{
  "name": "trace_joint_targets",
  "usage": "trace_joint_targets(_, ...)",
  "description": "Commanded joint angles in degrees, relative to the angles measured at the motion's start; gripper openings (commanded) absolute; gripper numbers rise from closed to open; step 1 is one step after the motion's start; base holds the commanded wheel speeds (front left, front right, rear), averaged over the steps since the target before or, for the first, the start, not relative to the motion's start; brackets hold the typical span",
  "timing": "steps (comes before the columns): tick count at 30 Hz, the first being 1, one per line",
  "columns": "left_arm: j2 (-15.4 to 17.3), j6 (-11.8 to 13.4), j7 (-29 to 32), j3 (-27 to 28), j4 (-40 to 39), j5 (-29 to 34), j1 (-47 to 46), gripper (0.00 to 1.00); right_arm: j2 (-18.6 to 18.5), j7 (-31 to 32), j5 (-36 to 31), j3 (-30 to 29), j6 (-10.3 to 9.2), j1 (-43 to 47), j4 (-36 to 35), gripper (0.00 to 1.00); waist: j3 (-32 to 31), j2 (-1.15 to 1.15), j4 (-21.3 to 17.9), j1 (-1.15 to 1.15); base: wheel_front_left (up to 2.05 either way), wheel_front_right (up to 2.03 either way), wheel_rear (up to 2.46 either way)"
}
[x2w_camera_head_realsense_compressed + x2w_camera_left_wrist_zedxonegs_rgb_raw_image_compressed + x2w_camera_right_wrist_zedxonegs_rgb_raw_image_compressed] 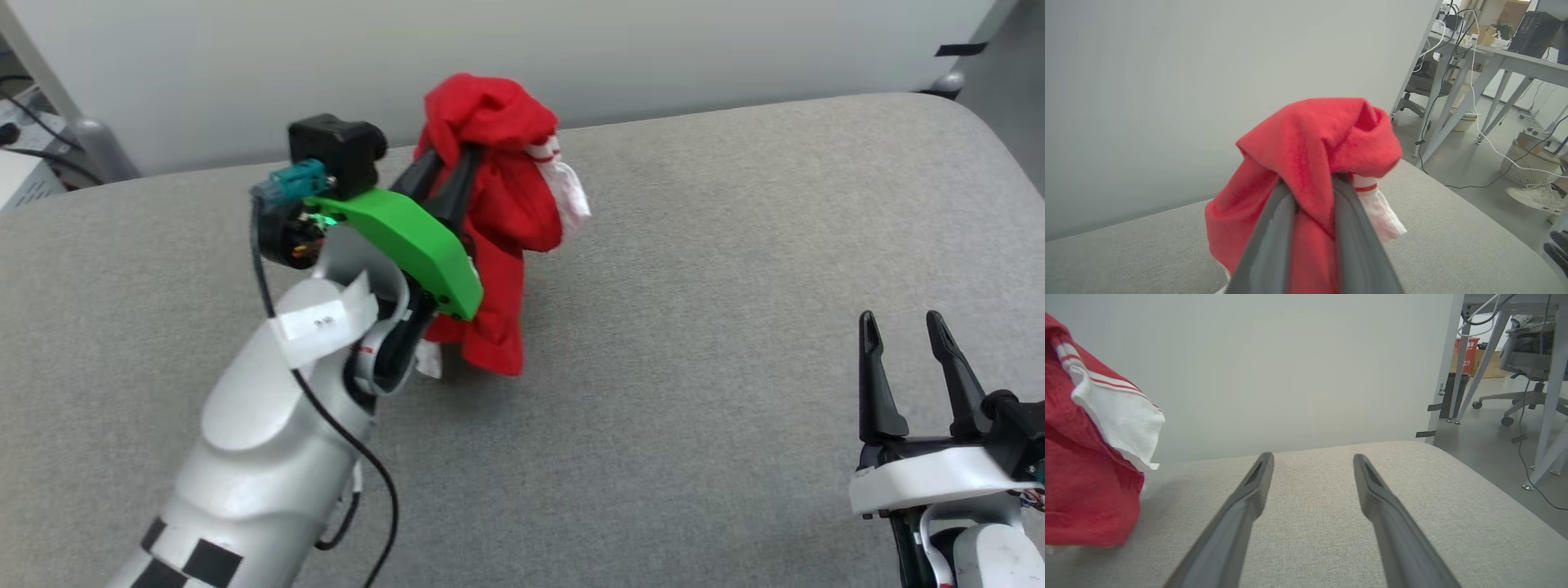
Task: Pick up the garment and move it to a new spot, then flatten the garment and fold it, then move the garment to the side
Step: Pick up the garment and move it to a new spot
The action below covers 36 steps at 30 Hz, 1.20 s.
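Cannot read any text: marks on white tape tag [322, 322] and on red bin [1466, 355] too small.

Left tool [457, 155] held high, clamped tight — right tool [900, 320] low, gaping wide.

The left gripper [1312, 185] pinches the bunched red garment [1314, 139] between its jaws; a white sleeve [1378, 212] hangs beside them, above the grey table [1457, 249].
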Motion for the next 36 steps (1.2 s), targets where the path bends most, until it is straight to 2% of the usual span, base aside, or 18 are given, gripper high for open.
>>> trace_joint_targets(1,-1.4,0.4,-1.0,-0.7,1.5,1.1,-0.6,0.00,-0.1,-0.5,0.8,-0.1,-0.04,-0.6,-0.2,1.00,2.1,0.58,-3.5,0.00,0.00,0.00,0.00)
trace_joint_targets(6,-6.0,-0.5,-3.1,-6.4,10.9,4.5,-0.2,0.00,-0.1,-0.5,1.5,0.9,-0.04,-1.3,-0.2,1.00,4.4,0.58,-6.9,0.00,0.00,0.00,0.00)
trace_joint_targets(11,-8.8,-2.0,-3.5,-12.1,19.2,6.5,1.6,0.00,-0.1,-0.5,2.1,1.8,-0.04,-1.3,-0.3,1.00,5.7,0.58,-8.7,0.00,0.00,0.00,0.00)
trace_joint_targets(12,-9.2,-2.4,-3.2,-13.3,20.9,6.7,2.1,0.29,-0.1,-0.5,2.2,1.9,-0.04,-1.2,-0.2,1.00,5.8,0.58,-8.8,0.00,0.00,0.00,0.00)
trace_joint_targets(13,-9.5,-2.7,-3.0,-14.1,22.1,6.9,2.4,0.90,-0.1,-0.5,2.2,2.0,-0.04,-1.1,-0.2,1.00,5.9,0.58,-8.9,0.00,0.00,0.00,0.00)
trace_joint_targets(14,-9.8,-3.0,-2.9,-14.9,23.4,6.6,2.8,1.00,-0.1,-0.5,2.1,2.2,-0.04,-1.0,-0.1,1.00,6.0,0.58,-8.9,0.00,0.00,0.00,0.00)
trace_joint_targets(21,-10.8,-4.3,-6.5,-16.7,26.2,4.9,3.0,1.00,-0.1,-0.5,1.4,2.1,-0.04,-0.5,0.4,1.00,4.5,0.58,-6.2,0.00,0.00,0.00,0.00)
trace_joint_targets(30,-11.0,-4.6,-10.9,-17.1,23.2,2.8,2.9,1.00,-0.1,-0.5,0.1,0.5,-0.04,0.8,1.1,1.00,-0.6,0.58,1.2,0.00,0.00,0.00,0.00)
trace_joint_targets(36,-8.9,-3.5,-11.5,-16.4,18.9,2.2,5.0,1.00,-0.1,-0.5,-0.1,-0.5,-0.04,1.8,1.5,1.00,-4.0,0.58,5.3,0.00,0.00,0.00,0.00)
